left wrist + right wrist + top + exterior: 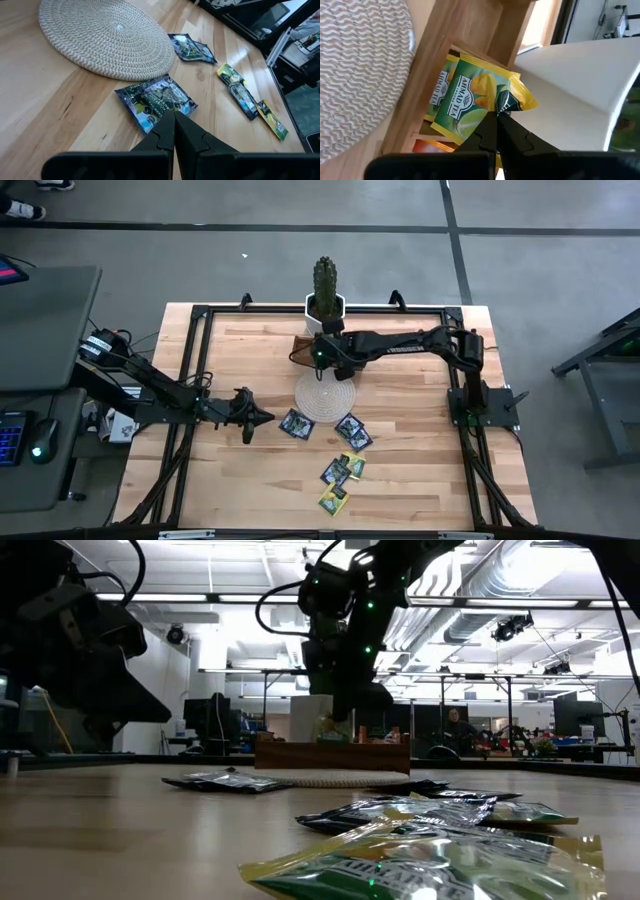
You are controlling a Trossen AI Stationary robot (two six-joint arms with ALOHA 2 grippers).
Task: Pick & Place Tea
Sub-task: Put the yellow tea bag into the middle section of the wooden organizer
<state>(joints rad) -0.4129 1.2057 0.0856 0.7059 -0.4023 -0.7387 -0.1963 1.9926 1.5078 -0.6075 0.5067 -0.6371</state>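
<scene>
High view showing one wooden table [420,480], two arms. One round woven mat [322,397] lying at centre, one brown tray [303,346] behind it, one cactus pot [324,305] at far edge. Right gripper [498,114] hanging over tray, fingers pinching corner of one green-yellow sachet [472,100]. Left gripper [174,116] hovering fully closed, gripping nothing, just beside dark sachet [155,101]. Loose sachets [343,468] lying near mat, exact count unclear.

A round woven mat [324,396] lies mid-worktop [410,470]. Just behind it sits a brown wooden tray [332,754], and behind that a cactus [325,283] stands upright in a white pot [311,311] at the far edge.
</scene>
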